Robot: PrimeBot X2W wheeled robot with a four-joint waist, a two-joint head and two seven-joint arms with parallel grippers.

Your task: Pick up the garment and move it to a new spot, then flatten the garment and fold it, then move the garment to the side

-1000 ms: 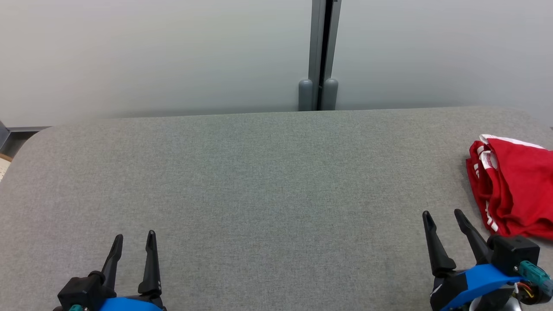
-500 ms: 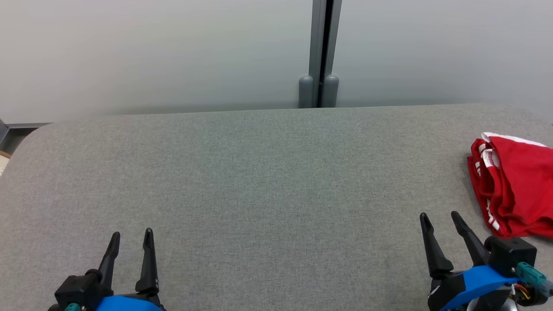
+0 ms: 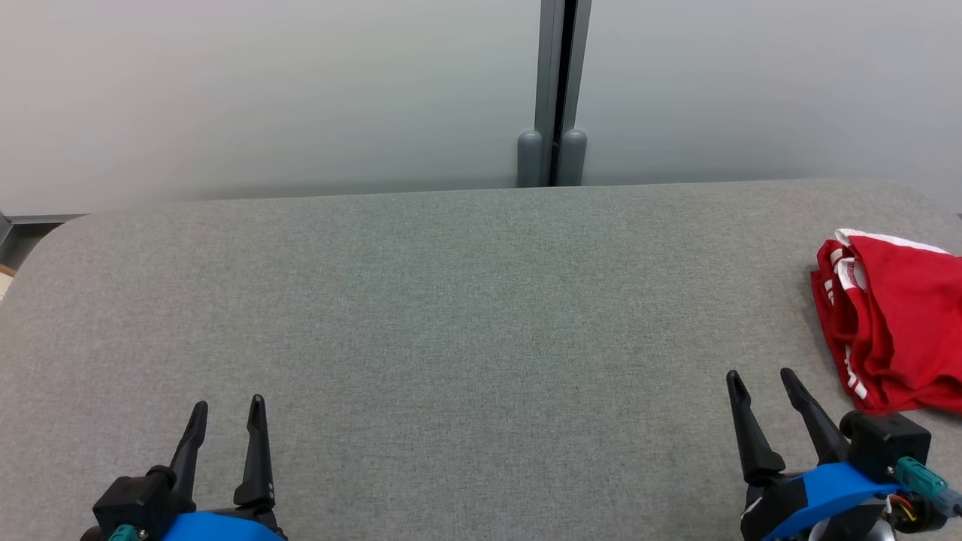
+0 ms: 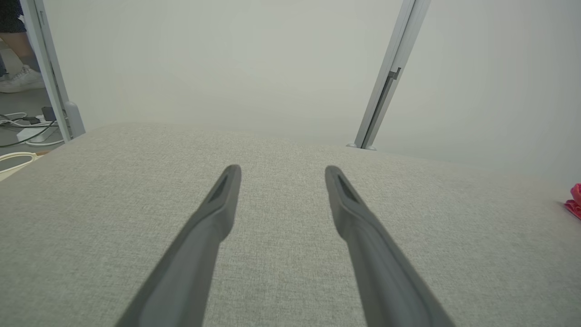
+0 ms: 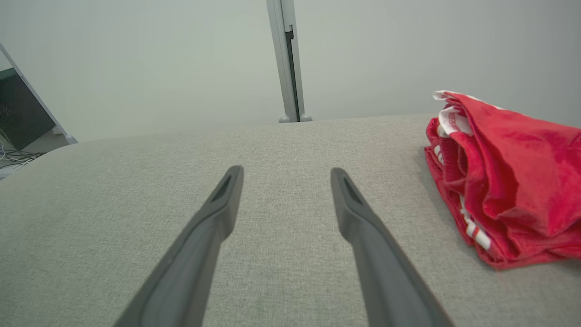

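The red garment [image 3: 894,330] lies folded just right of the right gripper [image 3: 760,375], long axis running away (left gripper [image 3: 228,402] sits well apart), all fingers [image 3: 748,428] parted, empty.

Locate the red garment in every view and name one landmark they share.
Head view: red garment at the right edge, mid-height, on the grey table, beyond and right of the right gripper.
Left wrist view: red garment as a sliver at the far right edge.
Right wrist view: red garment on the right side, right of the fingers.
Shared landmark: the grey partition post behind the table's far edge.
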